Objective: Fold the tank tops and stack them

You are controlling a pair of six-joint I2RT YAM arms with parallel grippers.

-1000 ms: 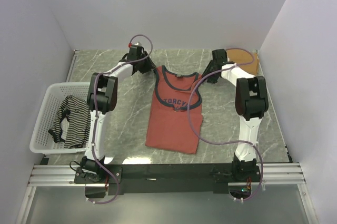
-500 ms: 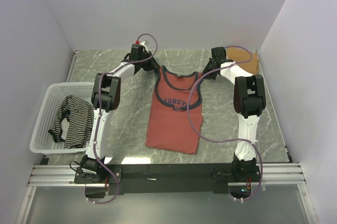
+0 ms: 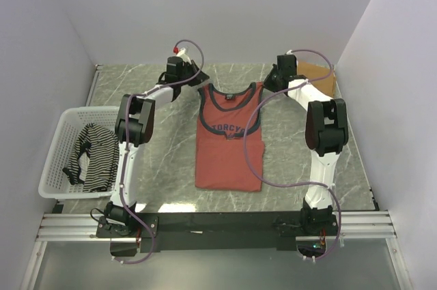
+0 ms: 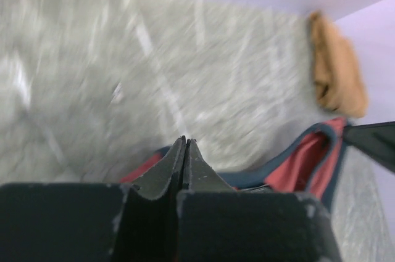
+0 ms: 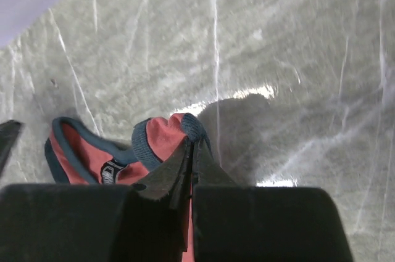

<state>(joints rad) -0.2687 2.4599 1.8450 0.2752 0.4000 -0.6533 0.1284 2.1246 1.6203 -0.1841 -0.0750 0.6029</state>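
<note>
Overhead, the rust-red tank top point(image 3: 229, 150) is seen lying flat mid-table point(image 3: 164, 147), though its right strap end is at the tips of the right gripper point(image 3: 268, 84). Only the wrist views show the jaws pressed together, only the right gripper's pinching a strap. The left wrist view is blurred. The tan tank top point(image 3: 321, 75), half hidden behind the right arm, is seen bundled from the left wrist. The striped tank top point(image 3: 92, 157) lies in the basket point(image 3: 58, 133).

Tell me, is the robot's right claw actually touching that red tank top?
Touching. The right wrist view shows the right gripper shut, its tips pinching the red tank top at a shoulder strap's dark-trimmed edge.
</note>
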